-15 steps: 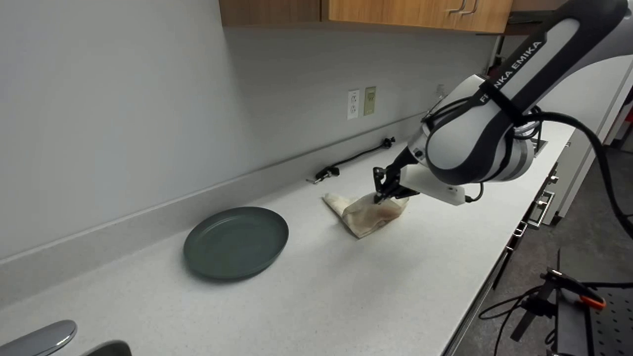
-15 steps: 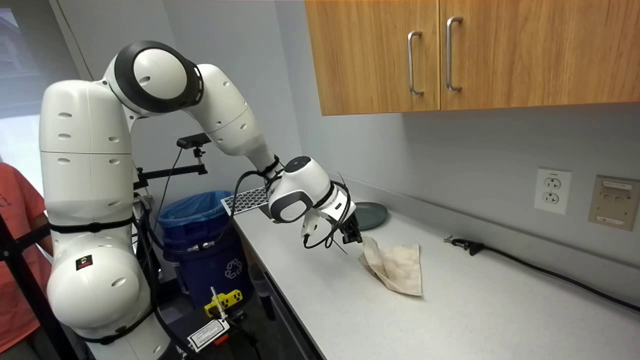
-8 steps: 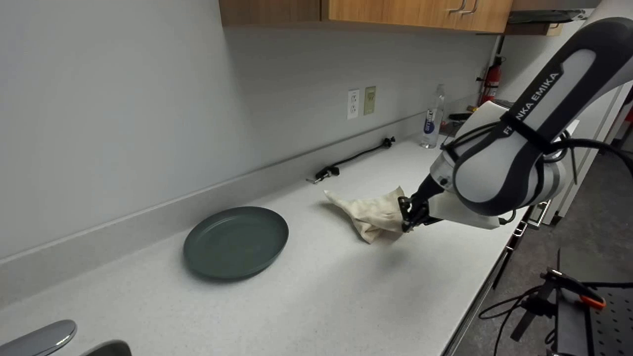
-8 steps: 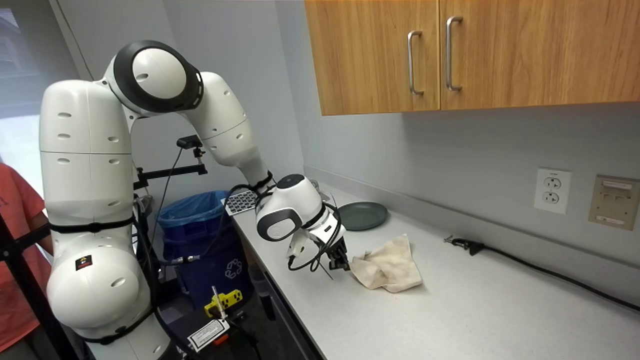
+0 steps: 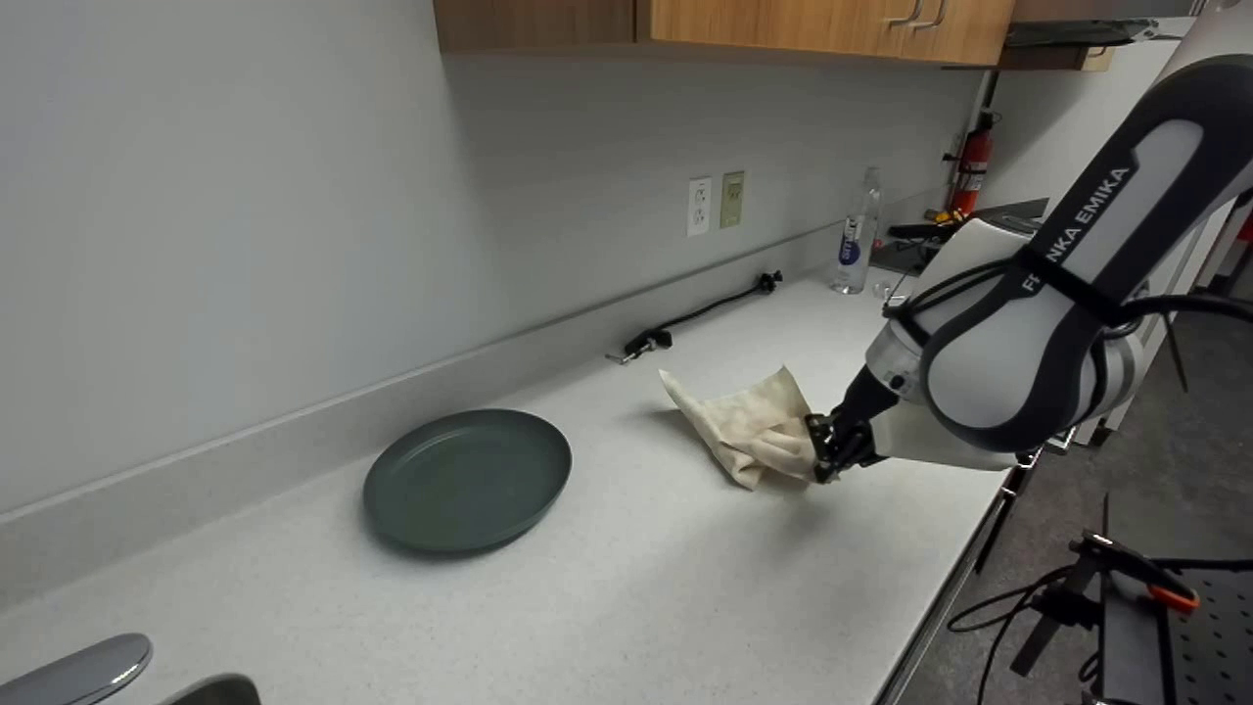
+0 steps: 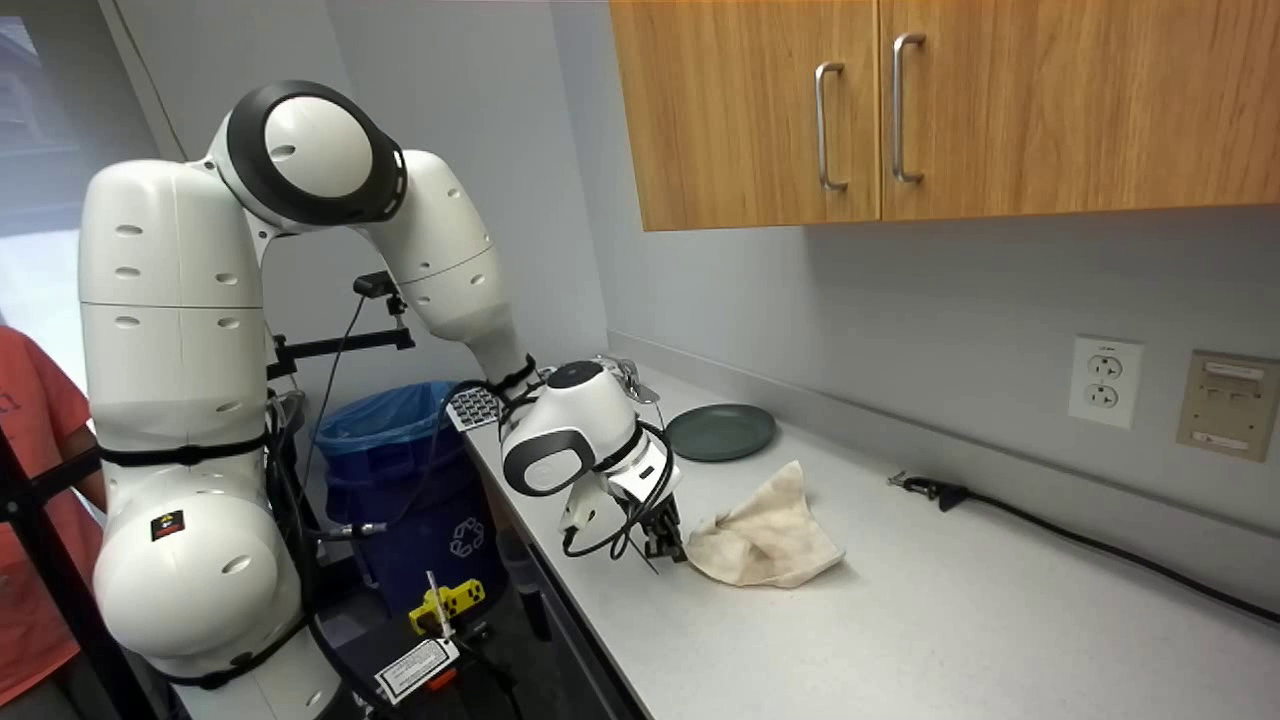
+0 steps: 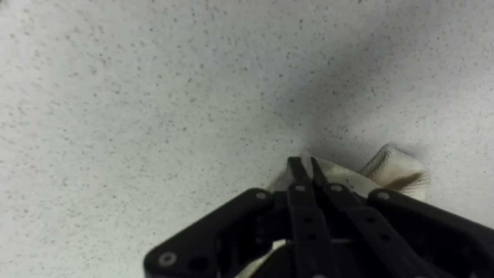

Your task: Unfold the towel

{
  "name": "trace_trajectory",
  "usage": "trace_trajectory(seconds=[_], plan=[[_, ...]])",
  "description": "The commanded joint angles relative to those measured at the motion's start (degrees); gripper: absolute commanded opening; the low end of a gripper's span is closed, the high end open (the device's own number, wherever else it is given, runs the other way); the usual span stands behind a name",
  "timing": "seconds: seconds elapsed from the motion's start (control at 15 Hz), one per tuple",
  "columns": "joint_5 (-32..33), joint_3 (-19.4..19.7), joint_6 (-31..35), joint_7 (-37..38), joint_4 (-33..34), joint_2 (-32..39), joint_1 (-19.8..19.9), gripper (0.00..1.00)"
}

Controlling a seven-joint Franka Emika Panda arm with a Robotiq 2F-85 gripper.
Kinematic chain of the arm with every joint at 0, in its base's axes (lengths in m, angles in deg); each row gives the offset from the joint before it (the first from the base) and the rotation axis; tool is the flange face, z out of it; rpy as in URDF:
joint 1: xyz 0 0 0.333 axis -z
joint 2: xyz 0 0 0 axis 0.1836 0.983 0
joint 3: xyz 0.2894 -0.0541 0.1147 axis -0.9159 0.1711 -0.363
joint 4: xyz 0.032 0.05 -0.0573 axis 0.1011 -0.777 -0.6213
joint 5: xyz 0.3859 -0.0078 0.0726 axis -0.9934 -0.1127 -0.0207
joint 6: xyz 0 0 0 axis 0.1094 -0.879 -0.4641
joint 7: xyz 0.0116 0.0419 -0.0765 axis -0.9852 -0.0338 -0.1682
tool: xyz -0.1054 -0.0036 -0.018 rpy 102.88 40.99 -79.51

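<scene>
A cream towel lies crumpled and partly folded on the white counter. In an exterior view one corner of it stands up from the rest. My gripper is at the towel's edge on the side of the counter's front, low over the surface. In the wrist view the two fingertips are close together with a thin strip of cloth between them. A folded bit of the towel shows to the right of the fingers there. The rest of the towel is mostly hidden under the gripper in that view.
A dark green plate lies on the counter beside the towel. A black clamp with a cable lies along the wall. A clear bottle stands farther along the counter. The wooden cabinet hangs above.
My gripper has moved lower and toward the counter's front edge, pulling the towel's edge with it. The towel has shifted slightly the same way, and its far corner now stands up.
</scene>
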Motion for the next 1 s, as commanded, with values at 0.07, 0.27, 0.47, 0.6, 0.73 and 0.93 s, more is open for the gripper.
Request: trace_trajectory(seconds=[0.07, 0.27, 0.47, 0.6, 0.73, 0.93], plan=[[2.6, 1.3, -4.3, -0.1, -0.7, -1.2, -0.1, 0.43], [3.4, 1.9, -5.6, 0.2, -0.6, -1.2, -0.3, 0.65], [3.6, 2.4, -5.8, 0.5, -0.6, -1.2, -0.4, 0.88], [3.6, 2.6, -5.2, 0.5, -0.7, -1.7, -0.4, 1.0], [4.1, 3.2, -5.2, -0.2, -1.1, -3.0, -0.4, 1.0], [6.9, 5.6, -7.0, -3.1, -1.5, -6.2, -1.6, 1.0]])
